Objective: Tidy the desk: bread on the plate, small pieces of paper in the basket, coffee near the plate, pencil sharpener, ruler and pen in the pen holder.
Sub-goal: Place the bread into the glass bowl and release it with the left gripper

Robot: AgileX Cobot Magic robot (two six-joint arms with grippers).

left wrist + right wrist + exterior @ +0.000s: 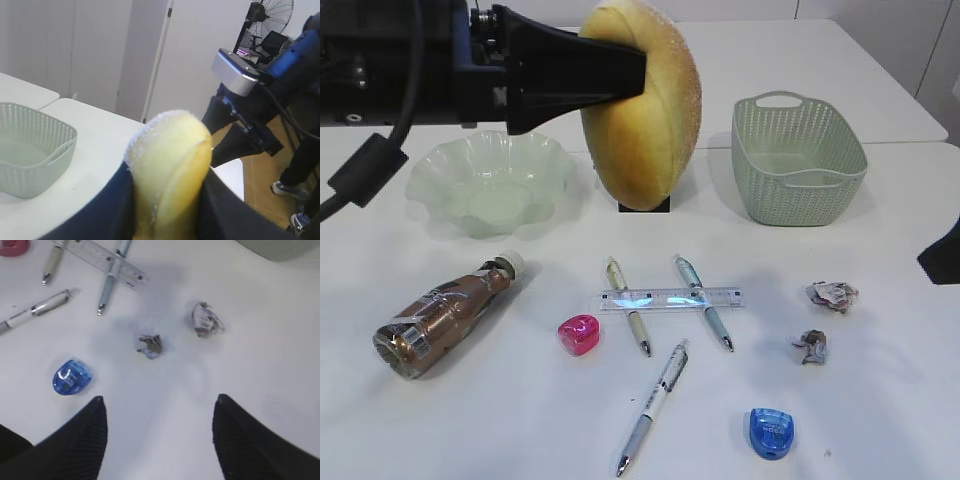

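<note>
Nearest the camera in the exterior view sits a blue pencil sharpener [771,433], rounded and see-through, flat on the white surface [880,400]. Just left of it a white pen [653,406] lies at a slant. Further in, a pink sharpener [579,334] rests beside two more pens, a pale yellowish one [628,305] and a bluish one [703,300], with the clear ruler [670,298] laid across both. Off to the right, two small crumpled paper scraps [811,346] and [832,295] lie apart from each other.

The right hand [159,440] hovers above those scraps with its dark ribbed fingers [75,445] spread wide and nothing between them; the scraps and the blue sharpener sit on the bare surface just ahead of it.

On the left, the coffee bottle [445,315] lies on its side, brown with a pale cap, pointing toward the plate [490,185]. That plate is a translucent pale green dish with a ruffled rim, and it has nothing in it.

Now the left hand [620,70]: its black fingers are clamped on the bread [642,105], a golden oval bun with a sugary pale face, held on edge, up in the air, right of the plate and in front of the black pen holder [645,204], of which only the base shows. In the left wrist view the bun bulges up between the two dark fingers.

Farther right stands the sage-green basket [798,160], perforated sides, cut-out handle, with nothing inside.
</note>
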